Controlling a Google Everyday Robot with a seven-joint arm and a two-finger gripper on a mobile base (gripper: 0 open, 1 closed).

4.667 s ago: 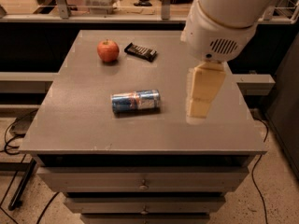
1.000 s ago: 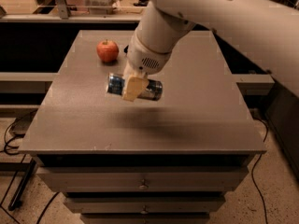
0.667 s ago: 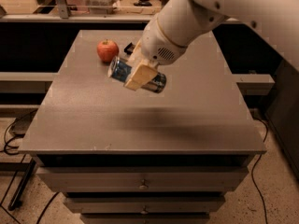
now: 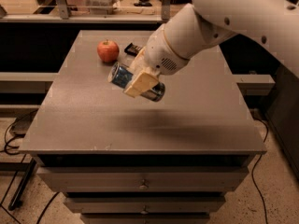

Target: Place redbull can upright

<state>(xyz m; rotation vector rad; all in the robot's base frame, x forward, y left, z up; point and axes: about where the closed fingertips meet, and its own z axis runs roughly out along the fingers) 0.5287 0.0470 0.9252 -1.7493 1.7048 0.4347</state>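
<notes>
The redbull can (image 4: 122, 76), blue and silver, hangs tilted in the air above the middle of the grey table (image 4: 84, 120). Its left end points up and to the left, and its silver right end (image 4: 155, 92) points down and to the right. My gripper (image 4: 140, 80) is shut on the can's mid-body, with a tan finger (image 4: 139, 83) across its front. The white arm reaches in from the upper right. The can's logo is hidden behind the finger.
A red apple (image 4: 108, 50) sits at the back left of the table. A dark candy bar (image 4: 133, 49) lies just right of the apple, partly behind the arm. Drawers run below the table's front edge.
The can lay on its side on the table; my gripper came down, closed on it and lifted it. Over the last second the can has risen and tilted further.
</notes>
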